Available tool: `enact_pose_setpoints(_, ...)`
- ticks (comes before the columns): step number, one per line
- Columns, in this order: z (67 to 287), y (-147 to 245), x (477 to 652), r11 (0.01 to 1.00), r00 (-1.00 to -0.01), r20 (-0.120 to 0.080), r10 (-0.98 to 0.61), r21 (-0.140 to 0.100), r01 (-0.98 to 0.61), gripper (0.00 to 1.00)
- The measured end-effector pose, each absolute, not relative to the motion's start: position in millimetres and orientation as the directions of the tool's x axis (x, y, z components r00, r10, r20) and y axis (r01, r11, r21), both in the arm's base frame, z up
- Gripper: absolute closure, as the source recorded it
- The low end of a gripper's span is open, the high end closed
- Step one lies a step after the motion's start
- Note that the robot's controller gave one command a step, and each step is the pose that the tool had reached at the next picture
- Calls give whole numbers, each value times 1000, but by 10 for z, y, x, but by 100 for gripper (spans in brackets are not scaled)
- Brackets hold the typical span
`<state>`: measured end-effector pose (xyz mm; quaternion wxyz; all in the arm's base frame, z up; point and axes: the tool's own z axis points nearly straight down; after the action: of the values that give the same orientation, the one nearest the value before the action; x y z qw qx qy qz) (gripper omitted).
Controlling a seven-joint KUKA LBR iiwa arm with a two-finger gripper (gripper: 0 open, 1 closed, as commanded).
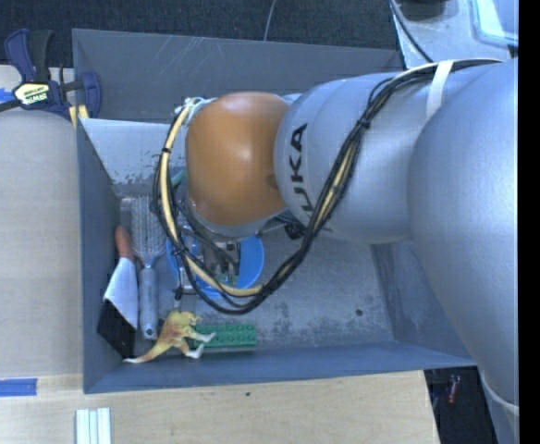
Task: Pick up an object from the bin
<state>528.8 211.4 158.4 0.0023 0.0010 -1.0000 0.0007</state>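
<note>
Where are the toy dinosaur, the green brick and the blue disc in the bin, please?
toy dinosaur [171,332]: camera view, on its yellow body.
green brick [228,337]: camera view, on the middle of its studded top.
blue disc [250,260]: camera view, on its uncovered right part.

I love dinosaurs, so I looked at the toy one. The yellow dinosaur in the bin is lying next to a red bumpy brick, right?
Not quite. The bumpy brick is green, not red. The camera view shows the yellow dinosaur lying right next to it in the bin.
</note>
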Motion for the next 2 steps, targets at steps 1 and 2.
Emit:
enact_pose_setpoints(1,1620,2110,5307,1000,-1000,-2,-1,1,-1,0)
enact_pose_setpoints(2,931,1891,4961,993,-993,-11,-120,3,-120,0)
